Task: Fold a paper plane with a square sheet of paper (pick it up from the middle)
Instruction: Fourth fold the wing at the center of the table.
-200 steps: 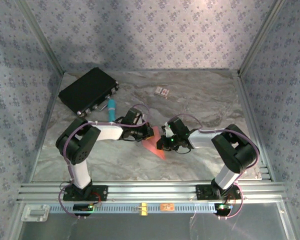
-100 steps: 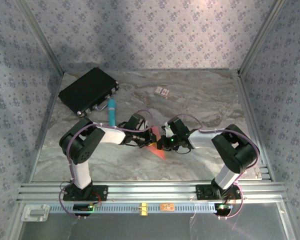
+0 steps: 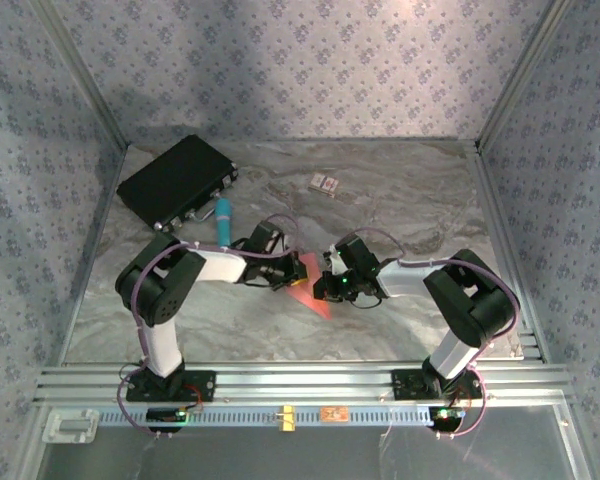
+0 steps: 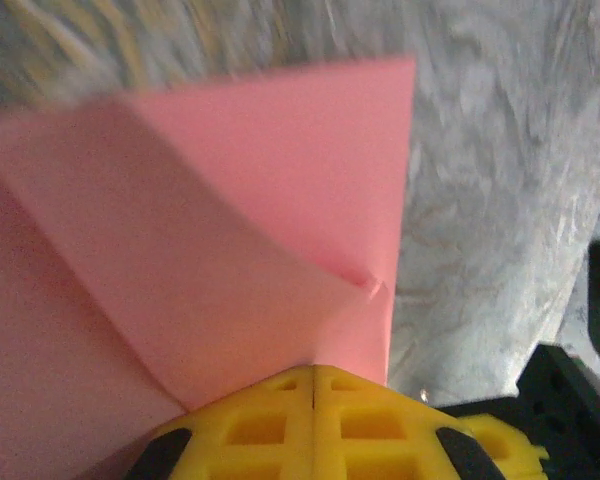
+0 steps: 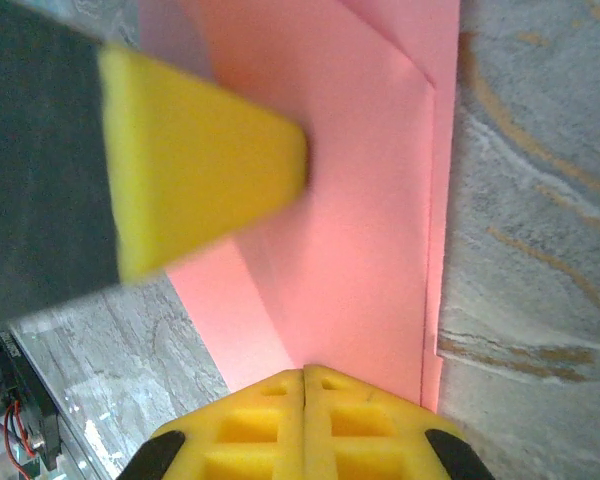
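- Left tool [image 4: 313, 372] was pinched fully closed, tips at the folded pink sheet's [image 3: 311, 293] 9 o'clock side.
- Right tool [image 5: 304, 374] was likewise closed, at 3 o'clock.
- Sheet lay mid-counter [image 3: 410, 205].

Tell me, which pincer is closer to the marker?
Left. The left pincer is at the paper, down-right of the marker; the right pincer is farther right, across the paper.

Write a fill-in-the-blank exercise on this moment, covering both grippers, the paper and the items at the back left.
1. The left gripper and the right gripper both have their jaws ____.
2. The partly folded sheet of paper is ____ in colour.
3. The teal marker lies beside the ____ case.
Missing words: shut; pink; black.
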You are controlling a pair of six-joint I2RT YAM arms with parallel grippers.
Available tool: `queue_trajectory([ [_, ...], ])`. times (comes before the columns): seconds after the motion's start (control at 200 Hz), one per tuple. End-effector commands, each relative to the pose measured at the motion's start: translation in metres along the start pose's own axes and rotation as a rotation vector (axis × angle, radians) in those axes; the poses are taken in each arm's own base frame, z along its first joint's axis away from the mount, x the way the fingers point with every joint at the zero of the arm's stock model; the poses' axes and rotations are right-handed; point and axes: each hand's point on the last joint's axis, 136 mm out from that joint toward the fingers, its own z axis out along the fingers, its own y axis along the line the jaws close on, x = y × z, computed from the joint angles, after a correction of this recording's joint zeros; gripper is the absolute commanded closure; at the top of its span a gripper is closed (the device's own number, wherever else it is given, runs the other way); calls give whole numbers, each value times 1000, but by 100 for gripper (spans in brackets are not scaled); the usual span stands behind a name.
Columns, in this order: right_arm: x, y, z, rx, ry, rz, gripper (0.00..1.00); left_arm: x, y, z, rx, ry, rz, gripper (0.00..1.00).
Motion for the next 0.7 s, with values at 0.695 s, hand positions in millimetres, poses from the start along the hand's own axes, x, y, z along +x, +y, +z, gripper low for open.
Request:
queue_trajectory([
  [0.695,50,-54,2,180,138,88,100,-73,61,-29,-191,-123,-71,96],
])
